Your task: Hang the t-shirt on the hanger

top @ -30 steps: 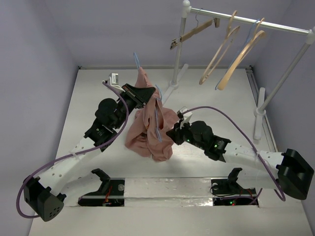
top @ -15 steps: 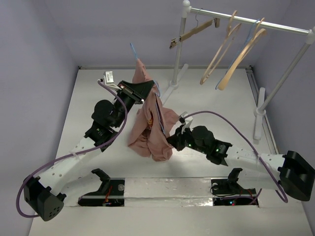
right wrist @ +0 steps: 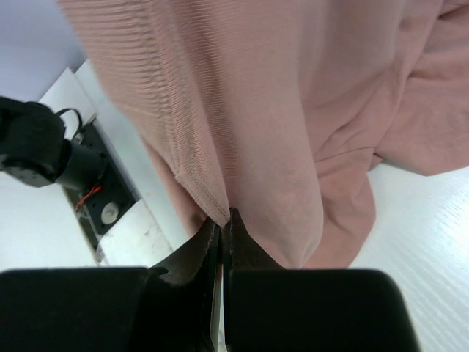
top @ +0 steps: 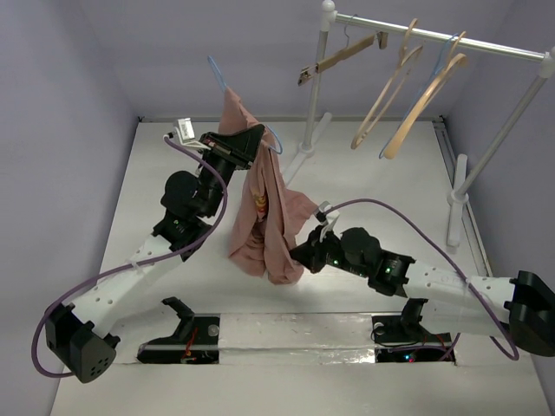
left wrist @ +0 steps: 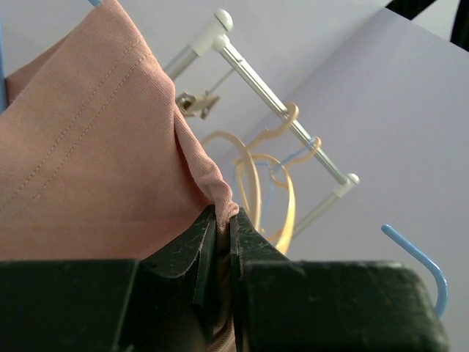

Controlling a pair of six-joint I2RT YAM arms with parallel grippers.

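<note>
The left gripper (left wrist: 220,220) pinches the t-shirt (top: 264,221) by a top fold, raised near the table's (top: 147,182) far edge. The right gripper (right wrist: 222,224) pinches its lower hem, mid-table. The shirt hangs lengthwise downward, its chest print (top: 258,204) unreadable. The hanger (top: 217,74) pokes one end up-left above the shirt.

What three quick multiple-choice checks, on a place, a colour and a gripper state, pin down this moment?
1. Where does the right gripper hold the t-shirt? A. its low edge B. its top C. nowhere
2. What colour is the hanger whose end pokes out above the t-shirt? A. tan B. light blue C. black
3. How is the left gripper? A. open B. shut on nothing C. shut on the t-shirt
Answers: 1 A, its wrist view shows the hem pinched; 2 B, a blue hanger end shows above the cloth; 3 C, cloth is clamped in it.
</note>
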